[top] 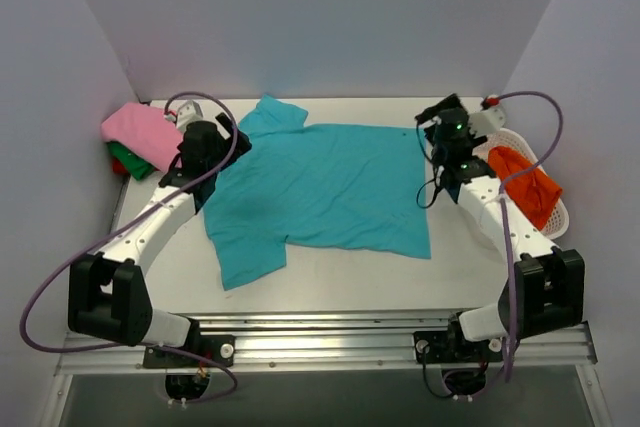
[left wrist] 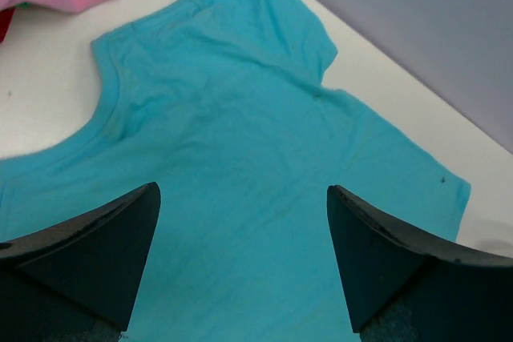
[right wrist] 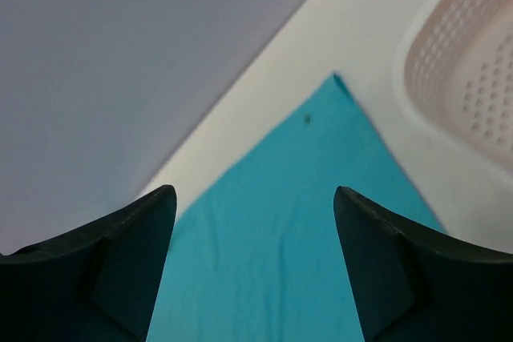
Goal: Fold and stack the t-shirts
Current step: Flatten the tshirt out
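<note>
A teal t-shirt [top: 320, 187] lies spread flat across the table, its collar to the left and its hem to the right. My left gripper [top: 215, 139] hovers over the collar end. In the left wrist view this gripper [left wrist: 242, 190] is open, with the teal t-shirt [left wrist: 240, 118] below and nothing between the fingers. My right gripper [top: 440, 135] hangs over the shirt's far right corner. In the right wrist view it [right wrist: 254, 191] is open above the teal cloth [right wrist: 296, 214] and holds nothing.
Pink [top: 140, 132], green [top: 128, 159] and red [top: 117, 165] t-shirts are piled at the far left, close to my left gripper. A white lattice basket [top: 557, 215] at the right edge holds an orange t-shirt [top: 525, 185]. Walls enclose the back and both sides.
</note>
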